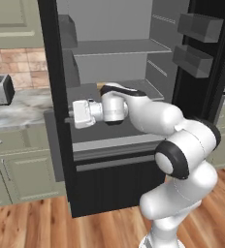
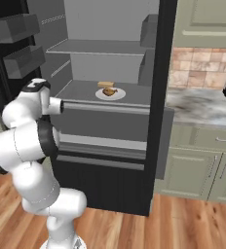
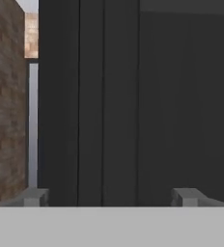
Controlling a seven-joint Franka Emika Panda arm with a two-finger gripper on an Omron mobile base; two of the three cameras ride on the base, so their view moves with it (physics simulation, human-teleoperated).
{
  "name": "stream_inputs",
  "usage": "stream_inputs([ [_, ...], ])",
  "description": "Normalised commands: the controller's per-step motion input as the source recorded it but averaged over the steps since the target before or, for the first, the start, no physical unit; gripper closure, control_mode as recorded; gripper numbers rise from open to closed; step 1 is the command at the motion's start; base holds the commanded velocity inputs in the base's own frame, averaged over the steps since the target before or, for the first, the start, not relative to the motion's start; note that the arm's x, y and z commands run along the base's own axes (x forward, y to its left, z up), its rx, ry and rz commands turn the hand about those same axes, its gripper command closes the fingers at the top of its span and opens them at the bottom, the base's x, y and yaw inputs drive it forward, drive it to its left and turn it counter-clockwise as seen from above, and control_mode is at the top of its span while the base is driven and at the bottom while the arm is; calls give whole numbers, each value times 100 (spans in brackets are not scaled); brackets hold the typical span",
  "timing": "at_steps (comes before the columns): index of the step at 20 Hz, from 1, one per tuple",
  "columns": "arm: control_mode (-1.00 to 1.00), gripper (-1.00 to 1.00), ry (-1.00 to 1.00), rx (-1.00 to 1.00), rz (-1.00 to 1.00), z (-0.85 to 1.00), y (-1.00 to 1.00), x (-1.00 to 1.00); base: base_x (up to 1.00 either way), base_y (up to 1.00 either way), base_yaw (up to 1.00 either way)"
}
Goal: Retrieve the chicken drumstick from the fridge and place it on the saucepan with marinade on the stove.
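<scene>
While wide apart and holding nothing, jaws point(image 3: 111, 197) face a flat, matte black door panel point(image 3: 133, 96) of the fridge point(image 2: 161, 73), both grey tips low in the hand view. Seen beside that panel: a strip of mottled brick-brown wall point(image 3: 5, 106) and a thin pale vertical edge.

Fridge standing open, with a smooth pale grey interior, flat shelves point(image 2: 105, 47) and boxy dark door bins point(image 1: 200, 26). On the middle shelf, a round white plate point(image 2: 120, 94) carrying the drumstick point(image 2: 109, 91): small, lumpy, golden-brown, its long axis roughly across the shelf, though which end is which cannot be told at this size. Just behind it, touching or nearly so, a paler tan block point(image 2: 105, 84).

Open room above the plate up to the next shelf; shelf front edge unobstructed. Wrist point(image 1: 88, 113) held level at the left door edge, just outside the cavity. Marbled grey tabletop point(image 1: 17, 114) with a toaster point(image 1: 0, 89) to the left; wood-plank floor point(image 2: 183, 223) below.
</scene>
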Motion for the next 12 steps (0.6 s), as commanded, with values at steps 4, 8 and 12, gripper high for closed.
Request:
stream_inputs([
  [4,-100,-100,0,0,0,0,2,-2,0,0,0],
  [8,-100,-100,-1,0,0,1,-37,-4,0,0,0],
  [12,-100,-100,0,0,-2,4,-73,-5,0,0,0],
])
